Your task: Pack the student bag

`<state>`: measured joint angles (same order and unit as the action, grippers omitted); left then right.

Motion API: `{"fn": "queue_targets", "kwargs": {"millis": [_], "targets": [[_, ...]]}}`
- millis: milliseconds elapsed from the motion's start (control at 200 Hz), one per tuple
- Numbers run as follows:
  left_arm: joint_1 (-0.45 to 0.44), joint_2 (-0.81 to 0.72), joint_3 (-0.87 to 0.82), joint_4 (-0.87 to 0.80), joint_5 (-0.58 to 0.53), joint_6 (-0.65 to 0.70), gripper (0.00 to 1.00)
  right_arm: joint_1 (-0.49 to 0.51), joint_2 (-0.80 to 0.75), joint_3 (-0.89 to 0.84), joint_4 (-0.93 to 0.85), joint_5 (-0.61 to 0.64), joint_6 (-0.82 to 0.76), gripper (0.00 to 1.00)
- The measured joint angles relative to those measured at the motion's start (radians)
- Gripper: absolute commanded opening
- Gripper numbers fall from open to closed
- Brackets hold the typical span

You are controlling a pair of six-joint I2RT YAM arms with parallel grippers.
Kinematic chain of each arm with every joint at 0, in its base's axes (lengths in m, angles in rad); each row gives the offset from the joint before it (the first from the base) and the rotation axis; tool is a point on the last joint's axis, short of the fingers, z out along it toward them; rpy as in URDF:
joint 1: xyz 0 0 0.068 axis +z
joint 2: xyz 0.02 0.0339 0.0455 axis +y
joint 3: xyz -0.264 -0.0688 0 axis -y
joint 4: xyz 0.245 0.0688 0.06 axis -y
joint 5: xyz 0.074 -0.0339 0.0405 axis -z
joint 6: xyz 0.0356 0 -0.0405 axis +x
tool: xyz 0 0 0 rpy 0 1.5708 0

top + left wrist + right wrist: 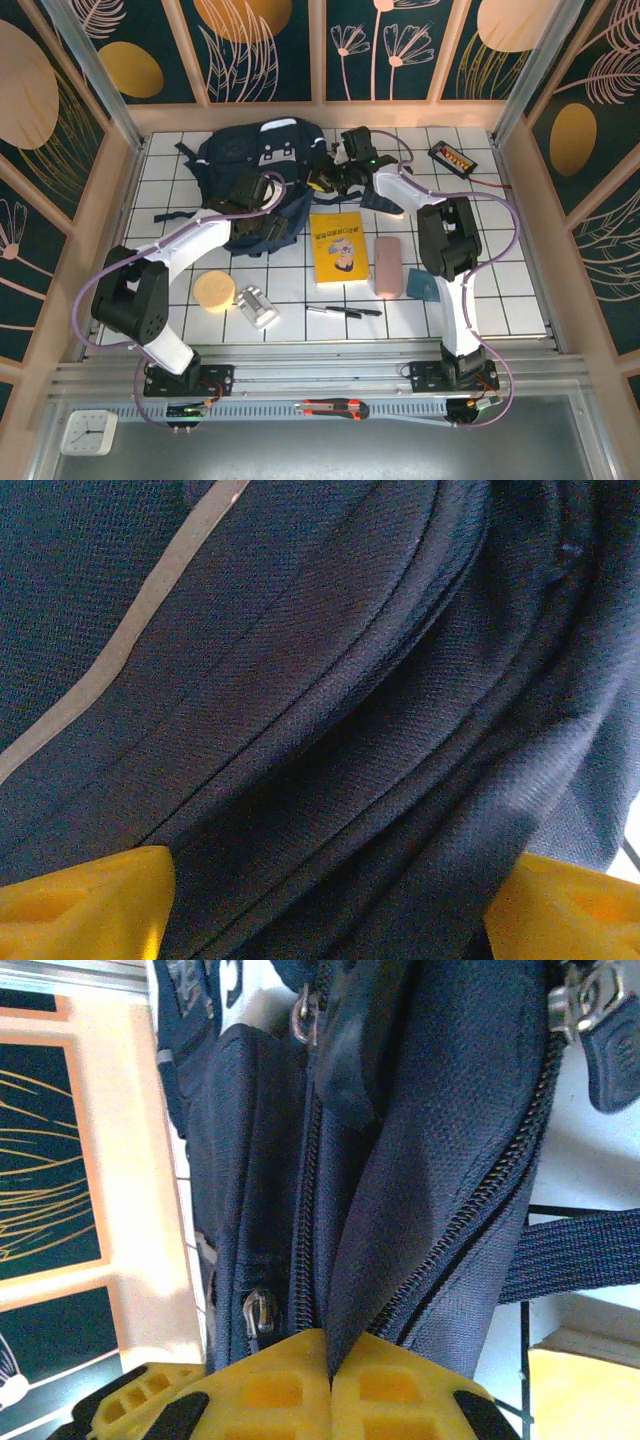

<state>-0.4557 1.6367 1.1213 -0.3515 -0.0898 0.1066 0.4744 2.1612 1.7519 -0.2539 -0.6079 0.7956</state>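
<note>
The student bag (250,150), a dark navy backpack, lies at the back left of the tiled table. My left gripper (255,222) is down on its near edge. In the left wrist view its yellow fingertips (90,900) stand wide apart, open, with folds of the bag's fabric (300,680) and a pale stripe (140,610) between and beyond them. My right gripper (330,180) is at the bag's right side. The right wrist view has the right gripper (330,1380) shut on a fold of the bag (450,1110) beside an open zipper, with a zipper pull (257,1312) just to its left.
A yellow book (337,247), a pink case (386,265) and a small teal card (422,286) lie right of centre. A round yellow sponge (214,291), a silver can (257,306) and a pen (345,311) lie near the front. A black device (452,157) sits back right.
</note>
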Motion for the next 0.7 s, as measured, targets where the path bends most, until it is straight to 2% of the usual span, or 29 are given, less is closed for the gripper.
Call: {"fn": "queue_targets", "kwargs": {"millis": [35, 105, 165, 210, 330, 415, 540, 641, 701], "targets": [[0.000, 0.006, 0.002, 0.005, -0.003, 0.000, 0.58, 0.000, -0.006, 0.000, -0.002, 0.003, 0.000, 0.00], [0.000, 0.014, 0.005, 0.014, -0.002, 0.000, 0.23, 0.000, -0.017, -0.003, -0.009, 0.006, 0.000, 0.00], [-0.001, 0.018, 0.005, 0.023, -0.004, 0.002, 0.00, 0.003, -0.028, -0.014, -0.012, 0.006, 0.003, 0.00], [-0.002, 0.018, 0.005, 0.025, -0.003, 0.006, 0.00, 0.005, -0.037, -0.020, -0.015, 0.008, 0.003, 0.01], [-0.003, 0.017, 0.019, 0.013, 0.008, 0.019, 0.00, 0.004, -0.058, -0.026, -0.031, 0.021, -0.013, 0.25], [-0.003, 0.017, 0.045, -0.001, 0.017, 0.026, 0.00, -0.003, -0.082, -0.026, -0.055, 0.024, -0.040, 0.37], [-0.002, -0.001, 0.075, -0.034, 0.037, 0.036, 0.00, -0.027, -0.145, -0.026, -0.078, 0.027, -0.123, 0.44], [0.000, -0.027, 0.093, -0.069, 0.064, 0.040, 0.00, -0.067, -0.235, -0.061, -0.075, 0.050, -0.253, 0.47], [0.001, -0.044, 0.102, -0.090, 0.085, 0.040, 0.00, -0.091, -0.307, -0.127, -0.035, 0.059, -0.350, 0.57]]}}
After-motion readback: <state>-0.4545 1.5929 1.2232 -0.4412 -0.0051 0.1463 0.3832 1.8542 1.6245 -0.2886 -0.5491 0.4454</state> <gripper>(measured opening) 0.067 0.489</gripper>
